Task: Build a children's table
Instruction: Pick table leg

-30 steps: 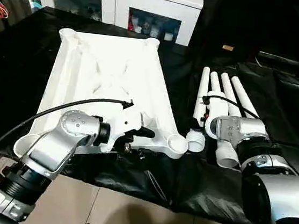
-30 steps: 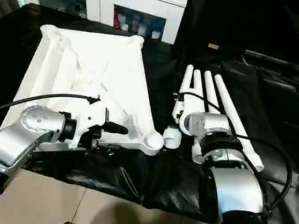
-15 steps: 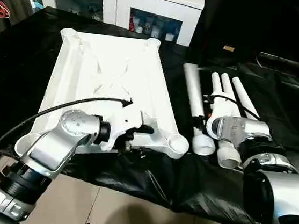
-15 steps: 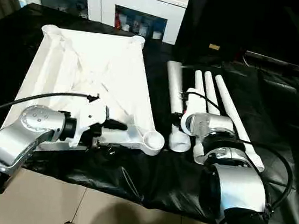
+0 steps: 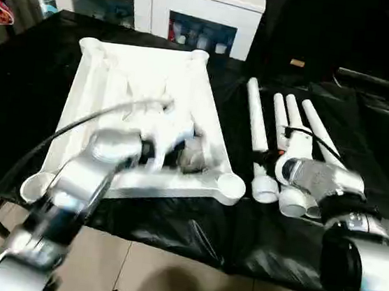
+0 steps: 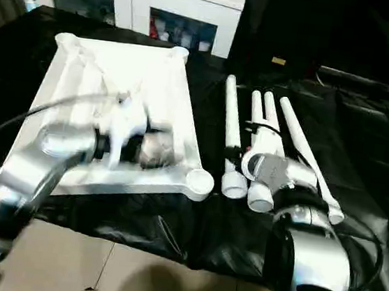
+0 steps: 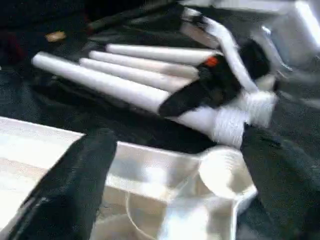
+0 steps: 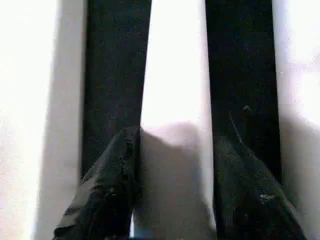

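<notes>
The children's table lies in parts on a black cloth. Its white tabletop (image 5: 207,98) is upside down, ribs up, with a round corner socket (image 5: 231,185) at the near right. To its right, several tapered white legs (image 5: 255,121) lie side by side, thick ends toward me. My left gripper (image 5: 191,158) hovers over the tabletop's near right part, blurred. In the left wrist view it stands open (image 7: 177,140) above that socket (image 7: 220,170). My right gripper (image 5: 276,155) sits over the legs, shut on the leftmost leg (image 8: 172,100), with a finger (image 8: 107,200) against each side.
A white cabinet (image 5: 162,1) with glass-fronted doors stands behind the table. The black cloth (image 5: 17,97) hangs over the near edge above the tiled floor (image 5: 165,276). A black cable (image 5: 78,122) arcs from my left arm.
My left arm has swung from the tabletop's near edge up over its ribs and its gripper has opened wide. The right gripper has closed around the leftmost leg, which has shifted.
</notes>
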Controlling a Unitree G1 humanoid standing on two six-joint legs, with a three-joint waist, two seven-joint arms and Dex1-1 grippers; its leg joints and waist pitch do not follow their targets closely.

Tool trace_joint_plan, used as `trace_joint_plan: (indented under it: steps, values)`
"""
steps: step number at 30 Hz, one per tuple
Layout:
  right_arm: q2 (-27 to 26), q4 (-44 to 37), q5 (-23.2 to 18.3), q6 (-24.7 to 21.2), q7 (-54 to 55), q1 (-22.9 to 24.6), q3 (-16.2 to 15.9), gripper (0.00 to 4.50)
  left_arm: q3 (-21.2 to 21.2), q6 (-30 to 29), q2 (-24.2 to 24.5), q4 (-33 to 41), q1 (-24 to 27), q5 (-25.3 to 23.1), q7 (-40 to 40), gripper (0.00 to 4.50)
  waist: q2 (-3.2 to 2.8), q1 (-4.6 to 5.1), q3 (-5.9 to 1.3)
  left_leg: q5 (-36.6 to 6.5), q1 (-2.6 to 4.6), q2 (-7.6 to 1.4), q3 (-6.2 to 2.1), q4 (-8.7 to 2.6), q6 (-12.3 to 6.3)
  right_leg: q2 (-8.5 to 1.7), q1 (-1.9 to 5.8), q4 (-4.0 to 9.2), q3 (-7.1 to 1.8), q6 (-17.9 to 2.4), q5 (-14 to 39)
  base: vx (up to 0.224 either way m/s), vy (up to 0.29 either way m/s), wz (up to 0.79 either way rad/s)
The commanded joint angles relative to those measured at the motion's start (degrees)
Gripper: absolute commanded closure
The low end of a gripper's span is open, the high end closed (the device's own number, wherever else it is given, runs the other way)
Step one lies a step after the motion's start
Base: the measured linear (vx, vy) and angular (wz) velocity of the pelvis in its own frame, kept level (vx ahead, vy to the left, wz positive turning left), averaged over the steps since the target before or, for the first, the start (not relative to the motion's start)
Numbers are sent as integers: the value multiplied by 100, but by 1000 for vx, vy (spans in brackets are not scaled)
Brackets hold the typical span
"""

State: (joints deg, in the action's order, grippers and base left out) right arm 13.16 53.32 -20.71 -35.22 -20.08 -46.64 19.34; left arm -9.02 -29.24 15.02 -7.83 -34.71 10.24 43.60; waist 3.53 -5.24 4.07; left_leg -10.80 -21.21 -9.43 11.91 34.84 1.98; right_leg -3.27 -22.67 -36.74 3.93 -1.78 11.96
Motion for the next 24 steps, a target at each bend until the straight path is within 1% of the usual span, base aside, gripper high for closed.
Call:
trace_joint_plan:
  steps: [1, 2, 3, 4, 5, 6, 7, 8, 9, 10, 11, 12, 13, 14, 15, 16, 18, 19, 20, 22, 23, 24]
  values:
    - [-16, -710, -437, 63, -466, 139, 224, 266, 364, -390, -285, -207, -301, 319, -491, 0, -91, -9, -479, -501, 87, -418, -210, -351, 11, -577, 368, 363, -373, -1443, -212, 0, 0, 0]
    - [-16, -716, -441, 61, -471, 142, 226, 267, 369, -393, -290, -209, -305, 323, -496, 0, -100, -33, -482, -472, 88, -409, -219, -346, -69, -580, 366, 376, -355, -1477, -226, 0, 0, 0]
    - [-16, -920, -531, 5, -622, 230, 237, 267, 514, -494, -415, -279, -400, 452, -629, 0, -81, -31, -484, -425, 75, -392, -211, -337, -124, -583, 375, 378, -353, -1518, -212, 0, 0, 0]
    - [-18, -1166, -630, -66, -787, 339, 235, 267, 670, -583, -546, -357, -507, 581, -755, 0, -83, -46, -487, -409, 77, -403, -222, -334, -139, -601, 374, 378, -352, -1537, -192, 0, 0, 0]
    - [-17, -1359, -701, -107, -928, 420, 212, 267, 776, -646, -630, -424, -587, 678, -825, 0, -82, -58, -482, -396, 76, -389, -207, -324, -185, -593, 371, 402, -356, -1534, -163, 0, 0, 0]
    - [-20, -2016, -978, -233, -1384, 692, 135, 267, 1087, -806, -877, -623, -826, 985, -993, 0, -116, -60, -476, -377, 67, -367, -199, -318, -241, -564, 382, 410, -354, -1513, -221, 0, 0, 0]
    - [-20, -2193, -1061, -279, -1498, 763, 114, 267, 1158, -842, -935, -669, -886, 1068, -1018, 0, -110, -91, -480, -369, 87, -389, -209, -313, -280, -585, 382, 410, -355, -1503, -287, 0, 0, 0]
    - [-3, -3063, -1441, -425, -2032, 1136, -31, 267, 1358, -1021, -1152, -815, -1117, 1350, -1034, 0, -88, -110, -486, -344, 80, -402, -228, -318, -398, -591, 392, 400, -335, -1537, -307, 0, 0, 0]
    - [11, -3288, -1561, -517, -2159, 1233, -73, 267, 1380, -1079, -1213, -841, -1175, 1417, -1011, 0, -95, -148, -482, -323, 74, -408, -236, -314, -442, -605, 398, 412, -337, -1503, -309, 0, 0, 0]
    - [11, -3288, -1561, -517, -2159, 1233, -73, 267, 1380, -1079, -1213, -841, -1175, 1417, -1011, 0, -96, -159, -483, -325, 85, -421, -236, -314, -465, -609, 387, 408, -339, -1507, -284, 0, 0, 0]
    - [16, -3562, -1698, -616, -2296, 1354, -112, 267, 1455, -1196, -1314, -880, -1266, 1528, -1027, 0, -87, -147, -483, -274, 65, -420, -253, -328, -478, -606, 386, 407, -324, -1517, -208, 0, 0, 0]
    - [17, -3583, -1707, -618, -2310, 1364, -117, 268, 1465, -1206, -1324, -884, -1274, 1542, -1032, 0, -97, -152, -470, -343, 71, -413, -238, -320, -457, -611, 365, 436, -333, -1519, -49, 0, 0, 0]
    - [24, -3732, -1766, -628, -2412, 1436, -154, 268, 1535, -1272, -1394, -910, -1331, 1643, -1067, 0, -103, -157, -468, -375, 71, -411, -239, -318, -428, -621, 371, 444, -330, -1519, 47, 0, 0, 0]
    - [35, -3902, -1848, -667, -2529, 1516, -197, 268, 1632, -1369, -1480, -950, -1406, 1788, -1102, 0, -120, -169, -459, -450, 78, -410, -236, -319, -377, -618, 363, 469, -332, -1480, 229, 0, 0, 0]
    - [33, -4127, -1947, -723, -2630, 1616, -216, 268, 1759, -1500, -1585, -1009, -1506, 1975, -1162, 0, -121, -182, -459, -464, 76, -409, -237, -321, -349, -613, 370, 478, -336, -1436, 280, 0, 0, 0]
    - [35, -4283, -2024, -782, -2689, 1681, -231, 268, 1843, -1586, -1660, -1033, -1565, 2103, -1199, 0, -118, -185, -460, -463, 78, -411, -244, -324, -347, -608, 365, 478, -330, -1437, 281, 0, 0, 0]
    - [38, -4434, -2093, -845, -2730, 1744, -243, 268, 1914, -1657, -1717, -1054, -1614, 2200, -1234, 0, -132, -196, -461, -452, 68, -408, -256, -328, -344, -609, 365, 491, -324, -1407, 292, 0, 0, 0]
    - [54, -4660, -2244, -967, -2801, 1850, -261, 268, 1943, -1774, -1771, -1026, -1656, 2299, -1230, 0, -132, -197, -463, -456, 74, -413, -261, -331, -338, -611, 365, 488, -324, -1404, 305, 0, 0, 0]
    - [65, -4724, -2277, -995, -2814, 1885, -272, 268, 1939, -1803, -1779, -1019, -1665, 2312, -1231, 0, -123, -207, -460, -448, 72, -412, -260, -331, -337, -614, 369, 496, -324, -1374, 334, 0, 0, 0]
    - [89, -4805, -2290, -1027, -2811, 1933, -310, 268, 1936, -1838, -1809, -986, -1667, 2350, -1240, 0, -136, -219, -455, -431, 60, -408, -266, -336, -343, -616, 371, 507, -323, -1317, 414, 0, 0, 0]
    - [103, -4821, -2251, -1025, -2805, 1948, -351, 268, 1941, -1853, -1838, -959, -1664, 2380, -1246, 0, -128, -216, -456, -420, 62, -408, -262, -335, -340, -612, 368, 514, -322, -1296, 431, 0, 0, 0]
    - [125, -4869, -2216, -1013, -2821, 1982, -416, 268, 1938, -1862, -1865, -926, -1664, 2393, -1273, 0, -136, -223, -462, -355, 60, -402, -259, -326, -341, -613, 368, 505, -322, -1298, 390, 0, 0, 0]
